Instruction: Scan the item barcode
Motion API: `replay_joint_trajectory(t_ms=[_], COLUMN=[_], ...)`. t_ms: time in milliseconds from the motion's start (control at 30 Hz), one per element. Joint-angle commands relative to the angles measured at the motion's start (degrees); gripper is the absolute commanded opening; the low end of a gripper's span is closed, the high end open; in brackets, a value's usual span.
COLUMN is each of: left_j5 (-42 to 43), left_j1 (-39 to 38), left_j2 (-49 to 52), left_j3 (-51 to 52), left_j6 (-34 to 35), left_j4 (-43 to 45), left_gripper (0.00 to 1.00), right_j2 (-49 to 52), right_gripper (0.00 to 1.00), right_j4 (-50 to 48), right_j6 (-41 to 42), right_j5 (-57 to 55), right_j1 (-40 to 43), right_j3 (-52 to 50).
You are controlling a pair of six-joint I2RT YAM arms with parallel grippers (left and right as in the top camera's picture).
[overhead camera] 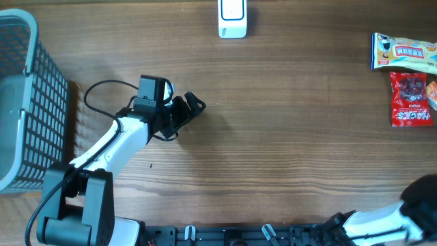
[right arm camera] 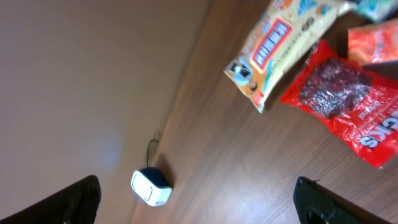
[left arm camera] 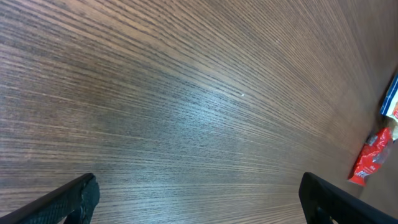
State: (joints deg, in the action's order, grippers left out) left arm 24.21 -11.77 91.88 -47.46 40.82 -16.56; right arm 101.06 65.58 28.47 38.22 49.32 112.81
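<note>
We see our left gripper [overhead camera: 186, 115] spread wide and empty over the bare wooden table [overhead camera: 287, 137], left of centre. Our right gripper [right arm camera: 199, 202] also stands wide, holding nothing. The red Hacks packet [overhead camera: 411, 99] lies at the far right edge, just beside a yellow snack packet [overhead camera: 404, 52]. The white barcode scanner [overhead camera: 233, 18] sits at the far centre.

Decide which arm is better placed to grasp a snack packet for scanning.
Probably right: the red packet and yellow packet lie on its side, before its open right gripper; the left gripper hovers over the table, well left.

Red snack packet [overhead camera: 412, 100] lies flat beside yellow packet [overhead camera: 404, 53].
</note>
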Motion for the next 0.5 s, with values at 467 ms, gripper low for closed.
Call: replay_joint_trajectory(t_ms=[467], left_j5=[-0.5], left_j1=[0.0], left_j2=[0.0], left_j3=[0.2], left_j6=[0.1], left_j4=[0.2], left_gripper=[1.00], right_j2=[-40.9], right_gripper=[1.00], right_j4=[13.2], right_j6=[-22.0], right_j5=[-5.3], right_j1=[-16.5], right_j3=[-45.9])
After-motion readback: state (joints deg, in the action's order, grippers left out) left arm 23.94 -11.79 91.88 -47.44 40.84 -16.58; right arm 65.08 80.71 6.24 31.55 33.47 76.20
